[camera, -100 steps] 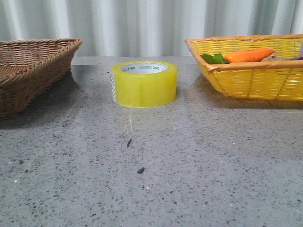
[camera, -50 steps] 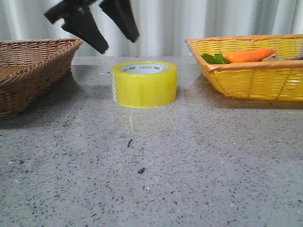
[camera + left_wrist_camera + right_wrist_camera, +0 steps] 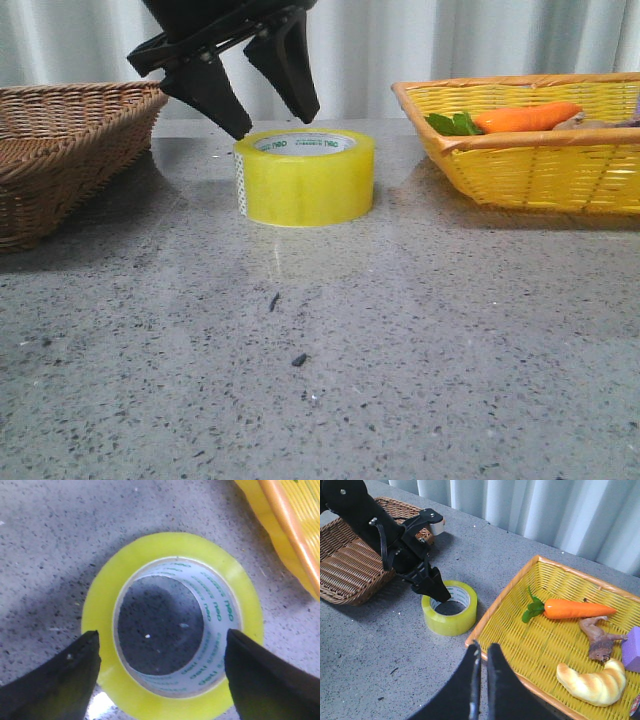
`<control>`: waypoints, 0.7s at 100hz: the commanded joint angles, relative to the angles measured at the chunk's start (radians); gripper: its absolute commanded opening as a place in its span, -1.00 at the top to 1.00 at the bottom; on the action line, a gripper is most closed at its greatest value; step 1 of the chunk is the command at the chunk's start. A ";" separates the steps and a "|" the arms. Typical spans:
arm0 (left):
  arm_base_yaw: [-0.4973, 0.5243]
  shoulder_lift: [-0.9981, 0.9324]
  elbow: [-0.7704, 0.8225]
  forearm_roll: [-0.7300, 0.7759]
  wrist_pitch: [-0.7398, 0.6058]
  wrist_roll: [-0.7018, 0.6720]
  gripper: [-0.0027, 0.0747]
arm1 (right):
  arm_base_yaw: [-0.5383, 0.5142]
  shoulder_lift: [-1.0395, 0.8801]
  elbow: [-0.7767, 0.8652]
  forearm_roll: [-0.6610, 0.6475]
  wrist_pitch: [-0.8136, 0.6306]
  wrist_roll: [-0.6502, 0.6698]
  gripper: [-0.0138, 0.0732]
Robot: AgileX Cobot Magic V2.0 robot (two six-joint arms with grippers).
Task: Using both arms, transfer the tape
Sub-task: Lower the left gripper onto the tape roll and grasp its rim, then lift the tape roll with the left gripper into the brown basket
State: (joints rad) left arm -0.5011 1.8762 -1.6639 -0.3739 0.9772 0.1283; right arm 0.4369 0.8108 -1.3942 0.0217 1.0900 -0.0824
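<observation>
Your tape [image 3: 304, 177] lies flat on the grey bench [image 3: 400, 330], hole upward, between the brown wicker basket [image 3: 60, 150] and the yellow basket [image 3: 530, 150]; your left end effector [image 3: 272, 112] hangs directly over it with its fingers spread apart, the tips just above the roll's top rim and not yet around it; from the left wrist view the two fingertips [image 3: 70, 675] stand over opposite sides of the roll [image 3: 172, 625], its white core with green print between them. Your right end effector [image 3: 482, 652] is well apart from the tape [image 3: 449, 607], over the yellow basket's near edge [image 3: 490, 620], its fingers drawn nearly together and holding nothing; the carrot [image 3: 572, 608] lies inside that basket.
</observation>
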 commanded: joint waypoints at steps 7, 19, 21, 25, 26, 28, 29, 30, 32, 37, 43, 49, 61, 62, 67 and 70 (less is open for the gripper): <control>-0.004 -0.029 -0.033 0.014 -0.055 -0.011 -0.35 | -0.003 -0.004 -0.019 -0.004 -0.078 -0.008 0.82; -0.004 -0.029 -0.065 0.028 -0.068 -0.011 -0.35 | -0.003 -0.004 -0.019 -0.004 -0.085 -0.008 0.82; -0.004 -0.029 -0.069 0.036 -0.074 -0.011 -0.35 | -0.003 -0.004 -0.019 -0.004 -0.085 -0.008 0.82; -0.004 -0.029 -0.077 0.058 -0.076 -0.011 -0.36 | -0.003 -0.004 -0.019 -0.004 -0.088 -0.008 0.82; -0.004 -0.027 -0.080 0.062 -0.076 -0.011 -0.37 | -0.003 -0.004 -0.019 -0.004 -0.090 -0.008 0.82; -0.004 -0.027 -0.080 0.069 -0.076 -0.011 -0.38 | -0.003 -0.004 -0.019 -0.004 -0.090 -0.008 0.82; -0.004 -0.027 -0.080 0.069 -0.076 -0.011 -0.38 | -0.003 -0.004 -0.019 -0.004 -0.092 -0.008 0.82; -0.004 -0.026 -0.080 0.071 -0.076 -0.011 -0.38 | -0.003 -0.004 -0.019 -0.004 -0.092 -0.008 0.82; -0.004 -0.024 -0.080 0.071 -0.074 -0.011 -0.38 | -0.003 -0.004 -0.019 -0.004 -0.094 -0.008 0.82; -0.004 -0.017 -0.080 0.071 -0.064 -0.011 -0.38 | -0.003 -0.004 -0.018 -0.004 -0.100 -0.008 0.82; -0.004 -0.004 -0.080 0.069 -0.046 -0.011 -0.38 | -0.003 -0.004 -0.014 -0.004 -0.105 -0.008 0.82; -0.004 0.009 -0.080 0.067 -0.030 -0.011 -0.36 | -0.003 -0.004 -0.012 -0.004 -0.108 -0.008 0.82; -0.004 0.025 -0.078 0.057 -0.006 -0.011 -0.34 | -0.003 -0.004 -0.012 -0.004 -0.108 -0.008 0.82; -0.004 0.025 -0.078 0.057 -0.004 -0.011 -0.34 | -0.003 -0.004 -0.012 -0.004 -0.108 -0.008 0.82; -0.004 0.027 -0.078 0.055 0.004 -0.011 -0.33 | -0.003 -0.004 -0.012 -0.004 -0.109 -0.008 0.82; -0.004 0.029 -0.078 0.055 0.009 -0.011 -0.31 | -0.003 -0.004 -0.012 -0.004 -0.111 -0.008 0.82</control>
State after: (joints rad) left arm -0.5011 1.9521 -1.7133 -0.2893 0.9949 0.1267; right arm 0.4369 0.8108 -1.3882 0.0234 1.0607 -0.0847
